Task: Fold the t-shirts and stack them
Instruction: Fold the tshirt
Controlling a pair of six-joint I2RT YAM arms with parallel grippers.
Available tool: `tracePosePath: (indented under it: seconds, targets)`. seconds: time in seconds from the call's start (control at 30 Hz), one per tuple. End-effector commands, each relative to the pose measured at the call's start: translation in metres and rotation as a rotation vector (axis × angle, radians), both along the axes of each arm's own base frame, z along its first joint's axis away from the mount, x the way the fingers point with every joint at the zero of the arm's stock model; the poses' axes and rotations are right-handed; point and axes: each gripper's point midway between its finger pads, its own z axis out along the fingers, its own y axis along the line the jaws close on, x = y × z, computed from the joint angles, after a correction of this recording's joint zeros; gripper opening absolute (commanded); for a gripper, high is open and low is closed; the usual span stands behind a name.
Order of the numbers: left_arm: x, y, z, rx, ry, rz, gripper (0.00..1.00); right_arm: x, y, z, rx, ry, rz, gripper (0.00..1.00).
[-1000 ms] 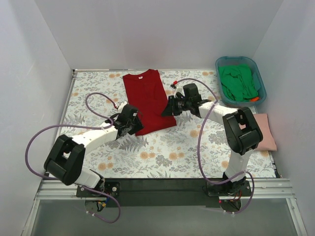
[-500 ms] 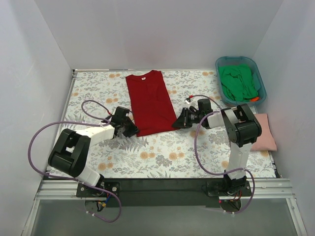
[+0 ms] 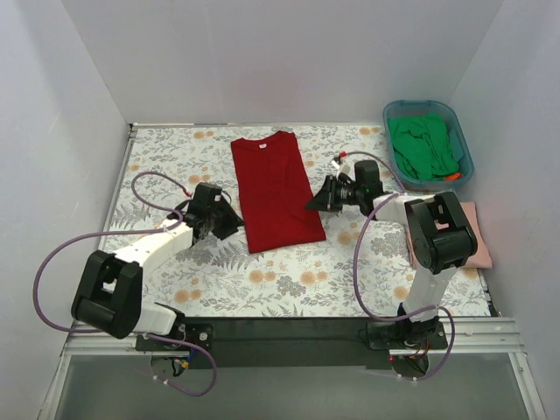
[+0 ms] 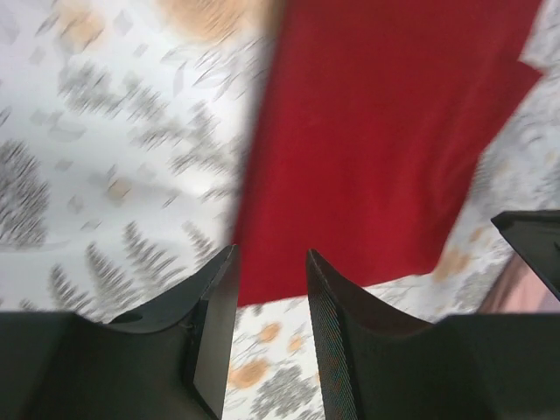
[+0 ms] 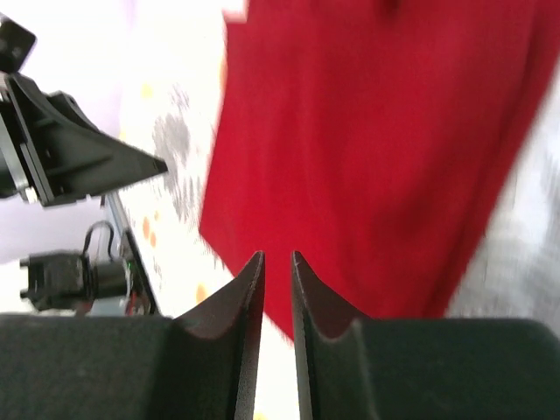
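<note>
While both jaws sit narrow and empty beside the red shirt [image 3: 276, 191], best grab both hem corners evenly.

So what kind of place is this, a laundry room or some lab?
Probably a lab test cell: plain white walls box in a floral-covered table, with a folded red t-shirt and a teal plastic tub of green shirts.

The whole surface [image 3: 289, 280] is seen from above and behind. The red shirt [image 3: 273, 188] is viewed closely, low, from opposite sides by both wrist cameras, [image 4: 385, 131] [image 5: 367, 149].
</note>
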Motion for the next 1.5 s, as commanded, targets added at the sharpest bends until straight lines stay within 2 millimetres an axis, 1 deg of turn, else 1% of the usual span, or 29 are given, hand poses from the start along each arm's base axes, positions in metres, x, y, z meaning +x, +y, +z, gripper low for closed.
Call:
tracePosePath:
  seconds: [0.0, 0.03, 0.07, 0.17, 0.2, 0.23, 0.3, 0.33, 0.37, 0.43, 0.47, 0.53, 0.6, 0.7, 0.8, 0.83, 0.97, 1.0, 1.03, 1.07, 1.1, 1.13, 1.17, 1.23, 1.27, 1.3, 1.37, 1.4, 1.47]
  targets:
    - [0.048, -0.014, 0.034, -0.039, -0.149, -0.026, 0.35, 0.043, 0.016, 0.025, 0.028, -0.109, -0.009, 0.25]
    - [0.064, -0.021, 0.034, -0.046, -0.16, -0.034, 0.34, 0.058, 0.02, 0.036, 0.038, -0.146, -0.015, 0.25]
    - [0.071, -0.025, 0.033, -0.056, -0.163, -0.043, 0.34, 0.066, 0.021, 0.024, 0.027, -0.13, -0.026, 0.25]
    - [0.099, -0.031, 0.023, -0.061, -0.168, -0.054, 0.31, 0.095, 0.03, 0.014, 0.029, -0.133, -0.032, 0.25]
    - [0.106, -0.027, 0.007, -0.048, -0.139, -0.038, 0.29, 0.101, 0.031, 0.011, 0.03, -0.132, -0.035, 0.25]
    - [0.114, -0.026, 0.005, -0.049, -0.144, -0.032, 0.29, 0.109, 0.031, 0.006, 0.028, -0.13, -0.043, 0.25]
    - [0.12, -0.02, -0.008, -0.045, -0.118, -0.015, 0.27, 0.124, 0.032, -0.01, 0.016, -0.118, -0.061, 0.25]
    - [0.123, -0.013, -0.023, -0.039, -0.087, 0.003, 0.27, 0.131, 0.027, -0.016, 0.011, -0.112, -0.077, 0.25]
    - [0.123, -0.01, -0.03, -0.043, -0.069, 0.013, 0.26, 0.135, 0.024, -0.031, 0.002, -0.083, -0.096, 0.25]
    - [0.122, -0.001, -0.048, -0.034, -0.027, 0.03, 0.25, 0.151, 0.015, -0.036, 0.008, -0.077, -0.125, 0.25]
    - [0.12, 0.001, -0.054, -0.032, -0.012, 0.036, 0.25, 0.154, 0.012, -0.046, 0.006, -0.06, -0.136, 0.25]
    - [0.116, 0.005, -0.064, -0.028, 0.015, 0.043, 0.24, 0.165, 0.002, -0.049, 0.008, -0.054, -0.164, 0.25]
    - [0.114, 0.006, -0.068, -0.021, 0.022, 0.043, 0.24, 0.168, -0.003, -0.056, 0.007, -0.043, -0.174, 0.25]
    - [0.115, 0.005, -0.068, -0.018, 0.018, 0.03, 0.26, 0.171, -0.008, -0.054, 0.014, -0.046, -0.174, 0.25]
    - [0.123, 0.004, -0.053, -0.017, -0.016, 0.014, 0.32, 0.168, -0.007, -0.034, 0.026, -0.08, -0.16, 0.25]
    - [0.127, 0.004, -0.04, -0.015, -0.041, 0.015, 0.36, 0.167, -0.007, -0.027, 0.024, -0.098, -0.157, 0.26]
    - [0.141, 0.011, 0.008, 0.029, -0.158, 0.011, 0.48, 0.154, -0.015, 0.011, 0.012, -0.166, -0.183, 0.26]
    - [0.144, 0.012, 0.011, 0.038, -0.17, 0.008, 0.48, 0.15, -0.017, 0.017, 0.012, -0.174, -0.185, 0.26]
    - [0.143, 0.014, 0.023, 0.048, -0.191, 0.005, 0.51, 0.145, -0.017, 0.023, 0.015, -0.18, -0.184, 0.27]
    - [0.144, 0.014, 0.031, 0.059, -0.208, -0.008, 0.53, 0.138, -0.016, 0.039, 0.029, -0.196, -0.177, 0.27]
    - [0.142, 0.014, 0.044, 0.058, -0.236, -0.014, 0.54, 0.128, -0.017, 0.035, 0.025, -0.18, -0.173, 0.26]
    - [0.138, 0.012, 0.047, 0.061, -0.236, -0.028, 0.56, 0.118, -0.013, 0.037, 0.026, -0.178, -0.159, 0.27]
    - [0.134, 0.01, 0.052, 0.061, -0.243, -0.035, 0.58, 0.109, -0.011, 0.049, 0.035, -0.194, -0.148, 0.27]
    - [0.117, 0.002, 0.057, 0.051, -0.238, -0.071, 0.6, 0.082, -0.004, 0.041, 0.03, -0.161, -0.114, 0.27]
    - [0.109, -0.002, 0.057, 0.041, -0.228, -0.083, 0.61, 0.072, -0.001, 0.051, 0.038, -0.176, -0.101, 0.27]
    - [0.093, -0.011, 0.054, 0.026, -0.214, -0.111, 0.62, 0.054, 0.0, 0.038, 0.026, -0.137, -0.087, 0.27]
    - [0.072, -0.023, 0.048, 0.011, -0.183, -0.151, 0.62, 0.029, 0.009, 0.04, 0.028, -0.131, -0.051, 0.28]
    - [0.056, -0.033, 0.042, 0.004, -0.163, -0.182, 0.62, 0.013, 0.01, 0.028, 0.016, -0.103, -0.032, 0.27]
    - [0.037, -0.043, 0.033, -0.01, -0.13, -0.218, 0.61, -0.011, 0.016, 0.021, 0.013, -0.078, 0.011, 0.27]
